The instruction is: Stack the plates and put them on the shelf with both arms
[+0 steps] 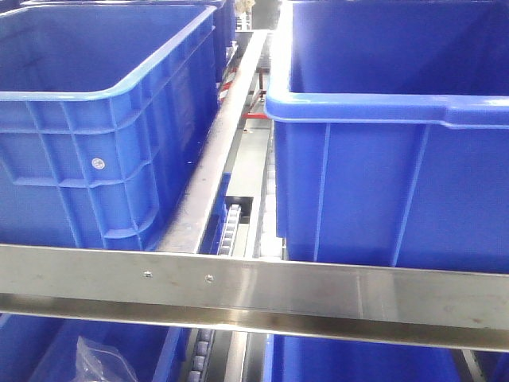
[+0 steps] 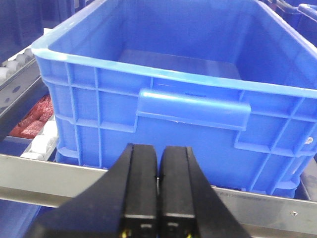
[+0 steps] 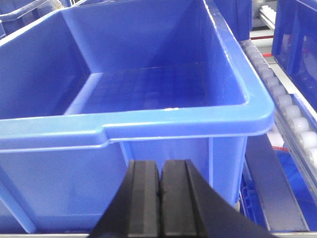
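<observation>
Front view: brushed-steel shelf (image 1: 238, 290) rail running flat across the lower frame, two big blue crates sitting just behind it. Left crate (image 1: 95, 135) and right crate (image 1: 398, 159) standing apart, divided by a steel rail and a roller track (image 1: 231, 227) in the narrow gap between. Left wrist view: left gripper (image 2: 157, 198) with black fingers pressed together, nothing clamped, poised in front of the rail and the handle lip of an open crate (image 2: 168, 89); white rollers (image 2: 42, 141) along its left edge. Right wrist view: right gripper (image 3: 160, 203) likewise closed and holding nothing, just before the rounded rim of a deep crate (image 3: 138, 99); rollers (image 3: 290, 111) beside its right edge. No plates visible in any view.
</observation>
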You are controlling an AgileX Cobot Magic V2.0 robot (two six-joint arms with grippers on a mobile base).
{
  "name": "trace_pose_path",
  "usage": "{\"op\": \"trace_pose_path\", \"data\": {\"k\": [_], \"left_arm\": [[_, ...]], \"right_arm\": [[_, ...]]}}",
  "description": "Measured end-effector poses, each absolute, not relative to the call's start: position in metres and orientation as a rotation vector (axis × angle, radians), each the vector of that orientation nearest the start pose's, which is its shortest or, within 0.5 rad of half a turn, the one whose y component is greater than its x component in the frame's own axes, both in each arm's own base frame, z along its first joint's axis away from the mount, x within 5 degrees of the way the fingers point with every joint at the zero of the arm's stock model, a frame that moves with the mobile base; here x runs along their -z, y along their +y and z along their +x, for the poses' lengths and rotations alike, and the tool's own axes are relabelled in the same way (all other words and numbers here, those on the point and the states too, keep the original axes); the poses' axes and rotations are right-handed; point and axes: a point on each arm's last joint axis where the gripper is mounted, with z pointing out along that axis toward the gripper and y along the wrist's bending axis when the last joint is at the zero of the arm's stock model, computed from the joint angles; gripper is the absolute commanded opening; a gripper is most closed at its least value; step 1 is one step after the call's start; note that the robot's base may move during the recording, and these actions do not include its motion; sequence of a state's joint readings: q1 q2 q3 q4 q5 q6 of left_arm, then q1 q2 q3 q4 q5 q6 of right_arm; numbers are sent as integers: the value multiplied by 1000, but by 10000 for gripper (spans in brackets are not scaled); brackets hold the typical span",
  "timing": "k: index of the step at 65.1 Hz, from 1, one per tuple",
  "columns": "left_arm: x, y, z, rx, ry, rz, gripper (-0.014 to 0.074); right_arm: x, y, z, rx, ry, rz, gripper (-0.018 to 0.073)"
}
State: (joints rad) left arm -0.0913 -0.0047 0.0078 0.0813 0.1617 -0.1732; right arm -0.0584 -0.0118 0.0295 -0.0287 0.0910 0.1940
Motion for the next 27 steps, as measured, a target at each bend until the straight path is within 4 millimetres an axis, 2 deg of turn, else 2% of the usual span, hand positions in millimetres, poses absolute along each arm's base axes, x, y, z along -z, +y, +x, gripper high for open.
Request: {"op": "trace_pose_path", "data": {"k": [27], "left_arm": [[-196, -4, 56, 129, 1649, -14, 85]], "right_arm": [[-196, -4, 57, -81, 1583, 180, 55]]}}
